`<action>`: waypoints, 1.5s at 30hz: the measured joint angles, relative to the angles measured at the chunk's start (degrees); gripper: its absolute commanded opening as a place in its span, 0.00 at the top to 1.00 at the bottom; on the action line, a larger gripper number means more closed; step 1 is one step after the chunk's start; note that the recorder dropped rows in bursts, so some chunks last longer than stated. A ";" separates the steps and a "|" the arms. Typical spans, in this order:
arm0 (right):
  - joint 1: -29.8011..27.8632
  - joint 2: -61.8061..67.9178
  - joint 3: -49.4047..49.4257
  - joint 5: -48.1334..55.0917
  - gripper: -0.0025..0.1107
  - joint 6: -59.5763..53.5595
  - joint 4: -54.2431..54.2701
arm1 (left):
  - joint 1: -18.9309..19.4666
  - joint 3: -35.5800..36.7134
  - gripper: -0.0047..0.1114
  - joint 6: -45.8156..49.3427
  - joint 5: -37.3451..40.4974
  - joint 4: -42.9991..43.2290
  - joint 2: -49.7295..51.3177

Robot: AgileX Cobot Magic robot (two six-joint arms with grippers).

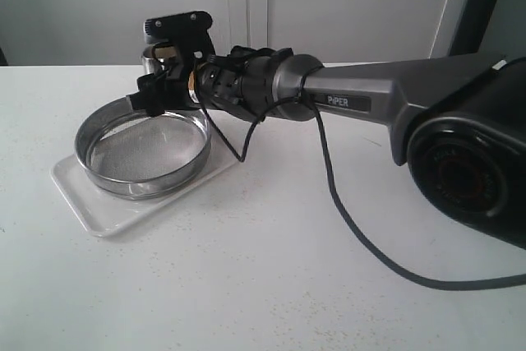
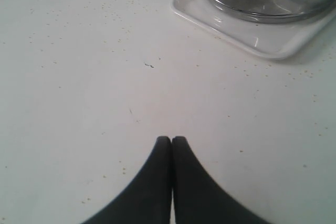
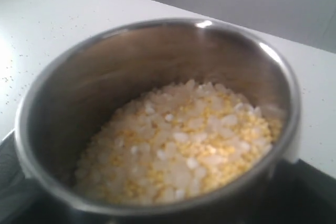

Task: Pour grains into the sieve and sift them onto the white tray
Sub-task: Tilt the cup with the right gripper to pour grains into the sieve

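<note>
Pale white and yellow grains [image 3: 184,145] lie in the steel cup [image 3: 131,66] that the right claw [image 1: 167,70] grips, at the far side of the sieve [image 1: 140,177] on the white tray [image 1: 99,211]. The left claw [image 2: 171,141] is pressed together, empty, over the speckled desk [image 2: 79,77].

We reach our right arm [image 1: 370,104] out nearly level from the right, a cable [image 1: 329,195] trailing below the wrist, the right gripper [image 1: 164,59] clamped on the cup [image 3: 157,66], while our left gripper [image 2: 171,140] hangs apart, curved black fingertips [image 2: 157,177] pressed tight together.
</note>
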 measured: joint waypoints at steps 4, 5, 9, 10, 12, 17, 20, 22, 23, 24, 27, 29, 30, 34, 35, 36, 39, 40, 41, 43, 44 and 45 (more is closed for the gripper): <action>0.00 0.00 0.00 2.67 0.98 -5.26 -1.97 | 0.00 0.00 0.96 0.00 0.00 0.00 0.00; 0.00 0.00 0.00 2.93 0.98 -7.00 -2.69 | 0.00 0.00 0.96 0.00 0.00 0.00 0.00; 0.27 0.00 0.00 2.93 0.98 -15.57 -3.17 | 0.00 0.00 0.96 0.00 0.00 0.00 0.00; 0.39 0.00 0.00 2.93 0.98 -16.91 -3.17 | 0.00 0.00 0.96 0.00 0.00 0.00 0.00; 0.61 0.00 0.00 2.93 0.98 -19.39 -3.40 | 0.00 0.00 0.96 0.00 0.00 0.00 0.00; 0.72 0.00 0.00 2.98 0.98 -22.59 -3.53 | 0.00 0.00 0.96 0.00 0.00 0.00 0.00; 0.72 0.25 -0.13 4.08 0.98 -25.03 -3.77 | 0.00 0.00 0.96 0.00 0.00 0.00 0.00; 0.72 0.37 -0.13 4.82 0.98 -26.37 -3.99 | 0.00 0.00 0.96 0.00 0.00 0.00 0.00; 0.72 0.47 -0.13 5.34 0.98 -26.87 -3.99 | 0.00 0.00 0.96 0.00 0.00 0.00 0.00; 0.72 0.59 -0.26 5.62 0.98 -26.98 -3.99 | 0.00 0.00 0.96 0.00 0.00 0.00 0.00; 0.72 0.82 -0.46 5.83 0.98 -27.50 -4.36 | 0.00 0.00 0.96 0.00 0.00 0.00 0.00; 0.72 0.96 -0.61 6.07 0.98 -27.50 -5.86 | 0.00 0.00 0.96 0.00 0.00 0.00 0.00; 0.72 0.98 -0.61 6.34 0.98 -27.50 -6.85 | 0.00 0.00 0.96 0.00 0.00 0.00 0.00; 0.72 1.11 -0.61 7.44 0.98 -27.60 -8.63 | 0.00 0.00 0.96 0.00 0.00 0.00 0.00; 0.72 1.11 -0.61 7.57 0.98 -27.60 -9.15 | 0.00 0.00 0.96 0.00 0.00 0.00 0.00; 0.72 1.11 -0.61 7.69 0.98 -27.60 -9.58 | 0.00 0.00 0.96 0.00 0.00 0.00 0.00; 0.97 1.11 -0.61 9.51 0.98 -27.60 -12.05 | 0.00 0.00 0.96 0.00 0.00 0.00 0.00; 1.12 1.11 -0.61 10.39 0.98 -27.60 -13.05 | 0.00 0.00 0.96 0.00 0.00 0.00 0.00; 1.32 1.11 -0.61 11.14 0.98 -27.60 -13.94 | 0.00 0.00 0.96 0.00 0.00 0.00 0.00; 1.60 1.21 -0.99 12.77 0.98 -27.50 -14.82 | 0.00 0.00 0.96 0.00 0.00 0.00 0.00; 1.78 1.21 -1.22 13.53 0.98 -27.40 -14.96 | 0.00 0.00 0.96 0.00 0.00 0.00 0.00; 1.99 1.21 -1.64 14.21 0.98 -27.40 -15.23 | 0.00 0.00 0.96 0.00 0.00 0.00 0.00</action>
